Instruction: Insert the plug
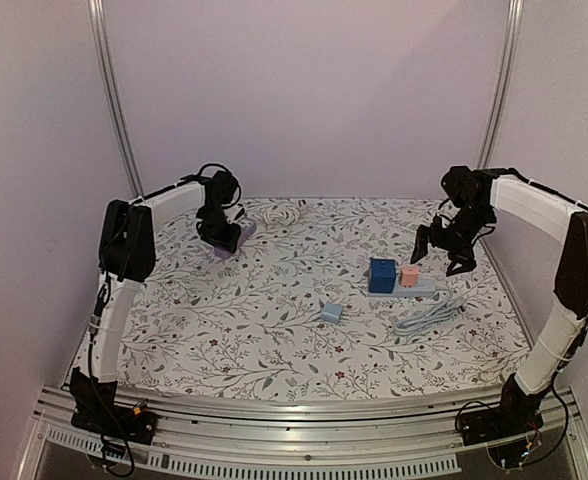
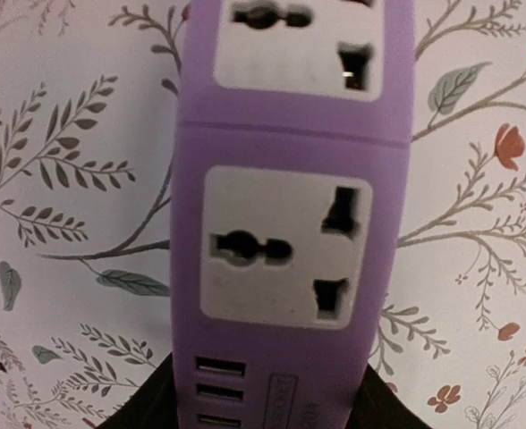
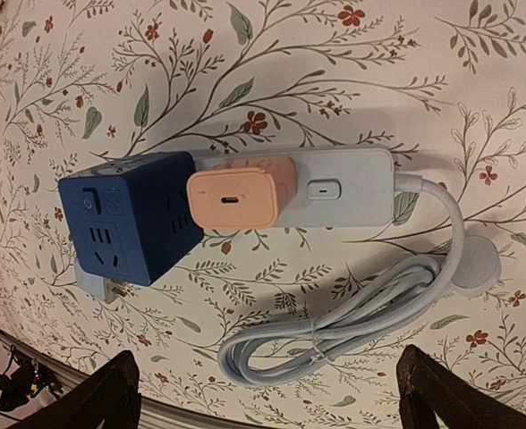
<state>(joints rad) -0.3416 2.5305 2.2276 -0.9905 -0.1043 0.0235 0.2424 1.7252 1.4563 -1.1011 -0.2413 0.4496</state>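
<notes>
Purple power strip [image 2: 290,241] | clamped between left jaws | right jaws wide

The top camera looked down from above and behind the near edge of the table [image 1: 224,330] at 6 o'clock, facing 12 o'clock across its whole surface. The left wrist camera pointed straight down, very near the purple power strip [image 2: 290,223] at 10 o'clock. The right wrist camera looked down from farther off at the grey power strip [image 3: 343,188] at 3 o'clock. The top view shared both strips.
</notes>
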